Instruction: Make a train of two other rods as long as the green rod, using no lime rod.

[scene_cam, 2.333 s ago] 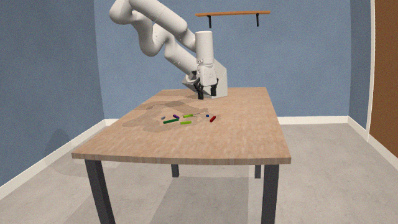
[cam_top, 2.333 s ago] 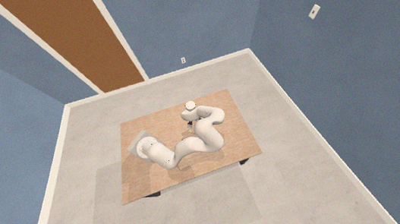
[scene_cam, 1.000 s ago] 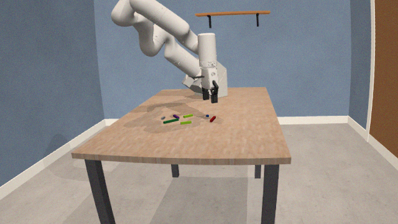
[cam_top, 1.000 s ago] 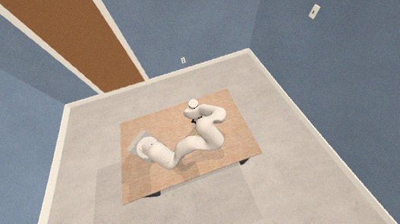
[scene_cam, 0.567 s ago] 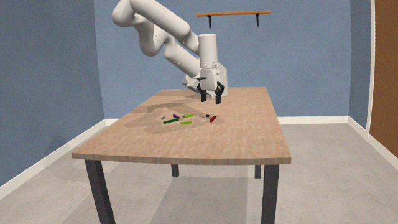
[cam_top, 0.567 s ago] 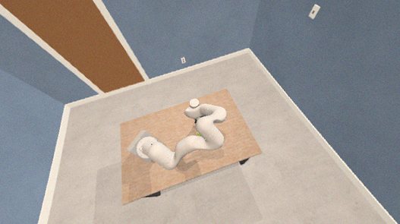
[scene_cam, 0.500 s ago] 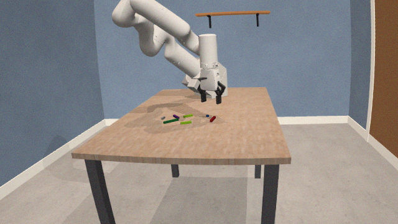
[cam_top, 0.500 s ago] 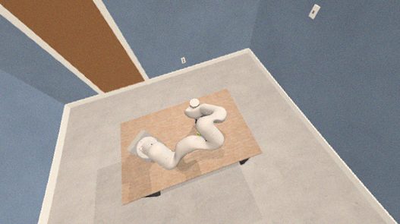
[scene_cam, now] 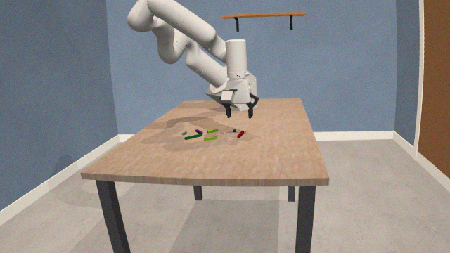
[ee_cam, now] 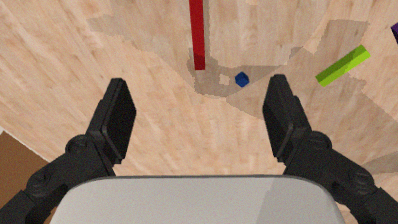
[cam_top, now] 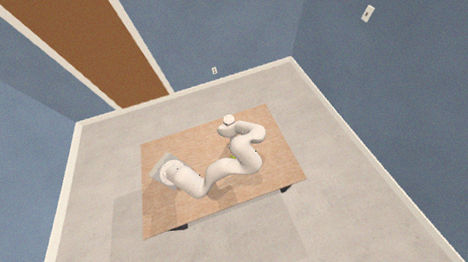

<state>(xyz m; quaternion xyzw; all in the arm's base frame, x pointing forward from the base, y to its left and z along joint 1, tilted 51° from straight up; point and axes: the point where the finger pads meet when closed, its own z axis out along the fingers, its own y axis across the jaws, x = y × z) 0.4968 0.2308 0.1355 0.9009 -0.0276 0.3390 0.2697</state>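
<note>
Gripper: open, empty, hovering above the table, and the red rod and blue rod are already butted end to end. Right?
Not quite. The gripper is open, empty and hovering, but the wrist view shows the red rod and blue rod apart, with bare table between them.

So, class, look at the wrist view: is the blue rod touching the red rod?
No, the blue rod lies apart from the red rod, with bare table between them.

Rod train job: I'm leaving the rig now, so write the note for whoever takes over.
Gripper: open, empty, above the table.
Rods lie apart: red rod and blue rod nearest the gripper; green rod, purple rod, grey rod and two lime rods further left.
Done: nothing joined.
Left: join red and blue end to end; release.
</note>
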